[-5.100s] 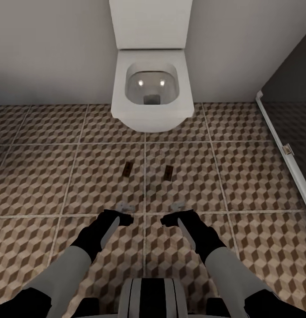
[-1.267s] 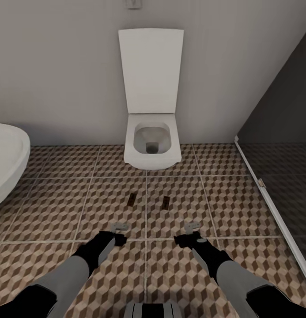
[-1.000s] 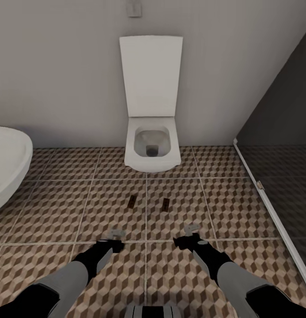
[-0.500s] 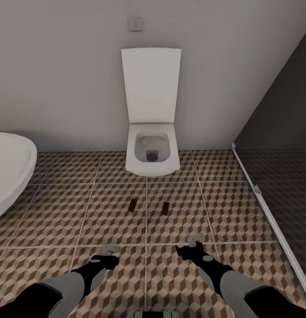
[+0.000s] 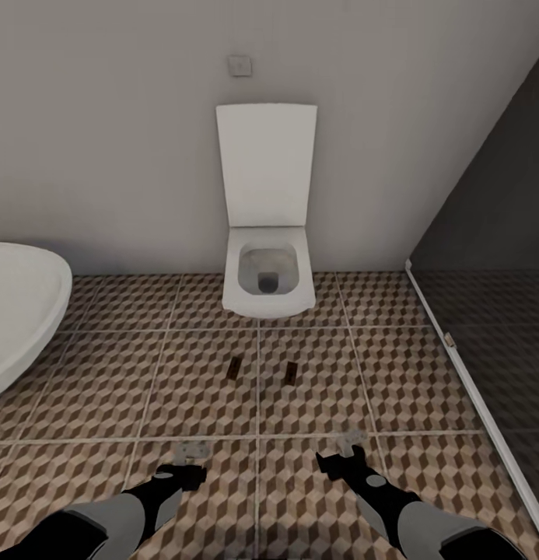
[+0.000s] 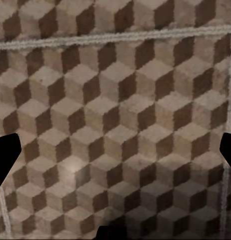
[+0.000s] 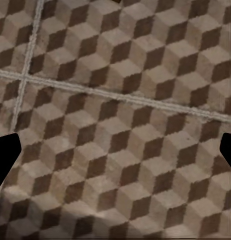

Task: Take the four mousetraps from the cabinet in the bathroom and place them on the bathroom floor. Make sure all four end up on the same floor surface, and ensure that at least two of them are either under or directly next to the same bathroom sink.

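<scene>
Cut off and too small
Two mousetraps [image 5: 233, 369] [image 5: 290, 373] at frame centre are too small for detail; the white basin [image 5: 20, 303] is cropped at left edge.

Both arms extend forward and low, forearms angled slightly inward. The left hand [image 5: 193, 452] and right hand [image 5: 349, 443] each hold nothing, fingers spread apart.

Two mousetraps on floor [image 5: 106, 373], mid-frame: one [image 5: 233, 368] left of grout line, other [image 5: 291, 372] right of it. One toilet [image 5: 268, 281] at upper centre, one wall button plate [image 5: 239, 65] above it. One rounded white basin or tub edge [image 5: 20, 311] at left. One dark glass partition [image 5: 495, 311] at right. Two grippers at bottom: left gripper [image 5: 190, 451], right gripper [image 5: 350, 442].
</scene>
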You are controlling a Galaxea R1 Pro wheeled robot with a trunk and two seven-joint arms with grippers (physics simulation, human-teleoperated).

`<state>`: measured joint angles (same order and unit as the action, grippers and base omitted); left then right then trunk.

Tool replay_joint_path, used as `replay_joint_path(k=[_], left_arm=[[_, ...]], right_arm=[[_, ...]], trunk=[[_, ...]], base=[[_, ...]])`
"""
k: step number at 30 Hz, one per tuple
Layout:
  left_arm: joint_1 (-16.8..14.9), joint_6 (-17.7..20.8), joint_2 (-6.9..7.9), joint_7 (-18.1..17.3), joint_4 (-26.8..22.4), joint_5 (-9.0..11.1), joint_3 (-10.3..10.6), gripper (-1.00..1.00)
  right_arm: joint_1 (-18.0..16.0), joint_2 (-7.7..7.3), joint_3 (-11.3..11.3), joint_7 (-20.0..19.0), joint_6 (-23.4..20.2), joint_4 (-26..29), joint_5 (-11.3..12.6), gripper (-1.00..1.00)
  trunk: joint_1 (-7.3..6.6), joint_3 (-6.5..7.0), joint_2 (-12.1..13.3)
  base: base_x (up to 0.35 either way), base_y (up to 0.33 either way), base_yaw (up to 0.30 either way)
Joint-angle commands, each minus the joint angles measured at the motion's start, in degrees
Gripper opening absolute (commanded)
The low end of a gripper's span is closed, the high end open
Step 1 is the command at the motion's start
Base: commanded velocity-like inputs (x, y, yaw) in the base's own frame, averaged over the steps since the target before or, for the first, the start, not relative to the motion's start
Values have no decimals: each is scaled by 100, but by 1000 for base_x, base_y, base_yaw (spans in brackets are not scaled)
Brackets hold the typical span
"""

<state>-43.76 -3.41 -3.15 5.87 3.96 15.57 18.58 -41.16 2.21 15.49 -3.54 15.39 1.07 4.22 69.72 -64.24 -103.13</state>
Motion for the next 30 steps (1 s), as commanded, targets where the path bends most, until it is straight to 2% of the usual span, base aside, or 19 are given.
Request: replay_joint_path(k=[1, 10, 14, 20, 30], left_arm=[[10, -40, -4, 5, 24, 50, 49, 100], [168, -62, 0, 6, 27, 49, 49, 100], [293, -77, 67, 3, 33, 51, 49, 100], [405, -292, 185, 2, 36, 52, 48, 100], [539, -402, 252, 2, 43, 52, 44, 100]], right_arm=[[8, -9, 24, -23, 43, -9, 45, 100], [174, -64, 24, -24, 240, -10, 51, 100], [246, -70, 24, -24, 258, -10, 51, 100], [284, -71, 24, -24, 338, -12, 51, 100], [346, -99, 24, -24, 468, -12, 52, 100]], trunk=[[-23, 24, 40], [-221, 267, 401], [-308, 376, 561], [-440, 540, 802], [-660, 814, 1203]], base=[[0, 0, 0], [0, 0, 0], [0, 0, 0], [0, 0, 0], [0, 0, 0]])
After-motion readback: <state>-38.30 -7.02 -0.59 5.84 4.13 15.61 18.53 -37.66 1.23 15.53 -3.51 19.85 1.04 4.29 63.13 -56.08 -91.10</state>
